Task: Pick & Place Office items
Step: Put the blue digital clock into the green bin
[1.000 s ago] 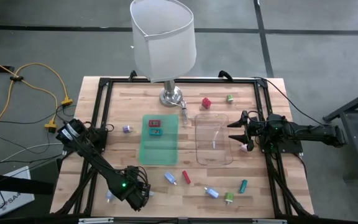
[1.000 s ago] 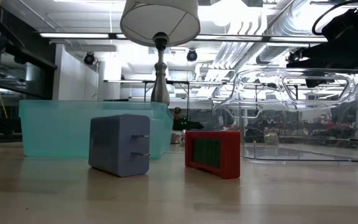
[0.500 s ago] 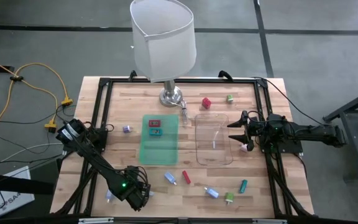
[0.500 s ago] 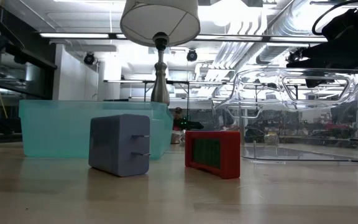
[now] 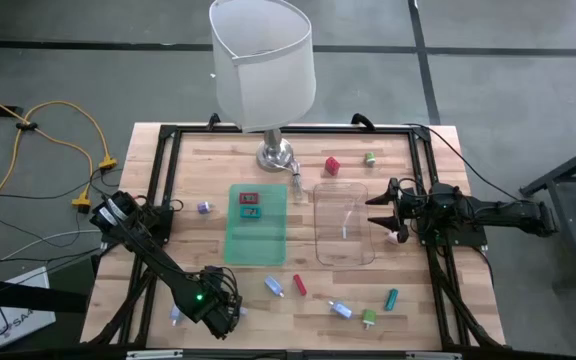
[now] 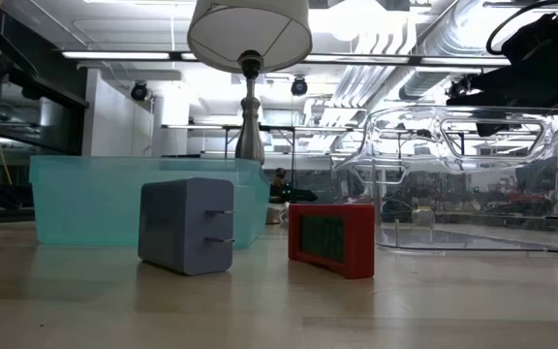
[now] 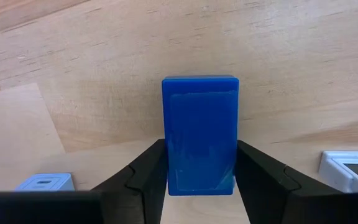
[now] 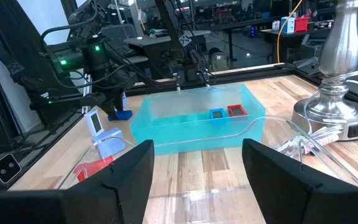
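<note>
Only the left wrist view shows the left gripper (image 7: 201, 168) apparently clamping a smooth blue block (image 7: 200, 140); right gripper (image 5: 376, 212) released.

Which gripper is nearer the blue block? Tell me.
Left. The left gripper has its jaws around the blue block. The right gripper waits far across the table, beside the clear tray.

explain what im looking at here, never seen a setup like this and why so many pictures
It is a two-armed robot sorting small office items on a wooden table. One picture looks straight down, one looks level across the tabletop, and two come from cameras on the wrists. A lamp, a green tray and a clear tray stand on the table, with coloured pieces scattered about. The left gripper has its jaws against both sides of a blue block. The right gripper, jaws open, waits beside the clear tray.
</note>
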Controlling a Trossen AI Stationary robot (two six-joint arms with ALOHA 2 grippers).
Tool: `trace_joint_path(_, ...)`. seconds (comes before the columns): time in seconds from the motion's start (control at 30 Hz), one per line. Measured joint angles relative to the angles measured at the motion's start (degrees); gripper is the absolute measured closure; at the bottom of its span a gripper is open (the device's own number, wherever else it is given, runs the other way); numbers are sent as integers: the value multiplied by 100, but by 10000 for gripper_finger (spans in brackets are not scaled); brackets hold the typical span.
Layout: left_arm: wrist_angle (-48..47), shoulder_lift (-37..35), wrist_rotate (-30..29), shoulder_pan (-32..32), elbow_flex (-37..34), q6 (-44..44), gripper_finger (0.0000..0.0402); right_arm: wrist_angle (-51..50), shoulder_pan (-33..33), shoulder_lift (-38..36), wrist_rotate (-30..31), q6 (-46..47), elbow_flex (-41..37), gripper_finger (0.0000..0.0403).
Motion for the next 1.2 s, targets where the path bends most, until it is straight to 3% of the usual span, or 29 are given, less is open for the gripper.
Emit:
trace_joint_path(0.53,-182,-134,-287,-59,-7,-7,248,-2,1,-2,0,0,2,171)
trace_joint_path(1.2,-1559,-1629,-339,20,-7,548,249,-1,0,-1,0,0,1,171)
